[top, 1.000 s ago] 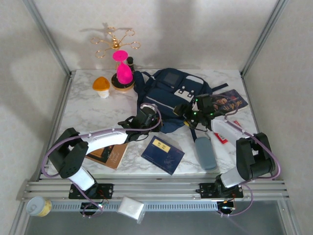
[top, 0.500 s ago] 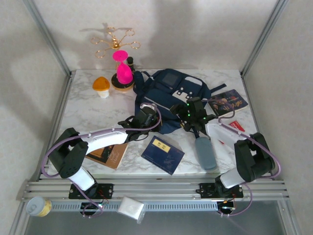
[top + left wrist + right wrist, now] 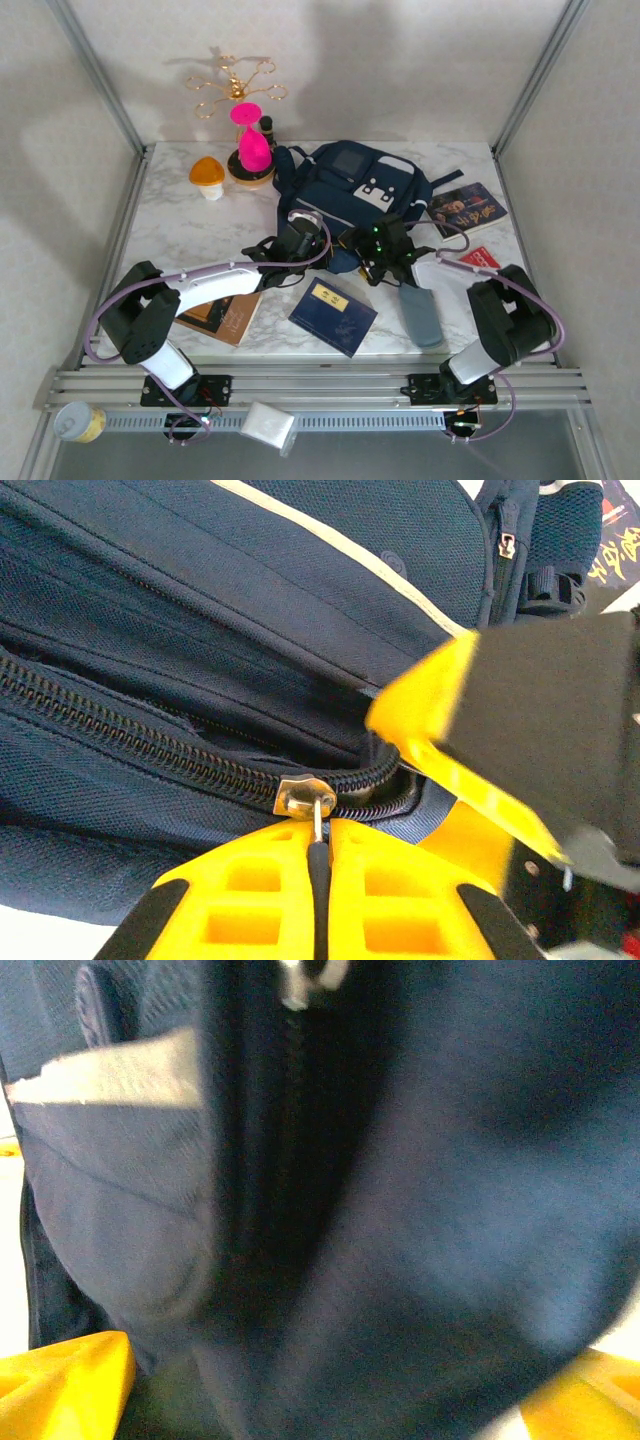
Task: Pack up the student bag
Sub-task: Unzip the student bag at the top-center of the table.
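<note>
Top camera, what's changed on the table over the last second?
The right gripper shifted a little left, from over the right part of the student bag to the bag's near edge, its jaws open with bag fabric between them. The left gripper stayed shut on the zipper pull. The bag and the other things did not move.

The student bag (image 3: 400,1210) is blurred, too close to focus (right wrist view); edges crop it.
</note>
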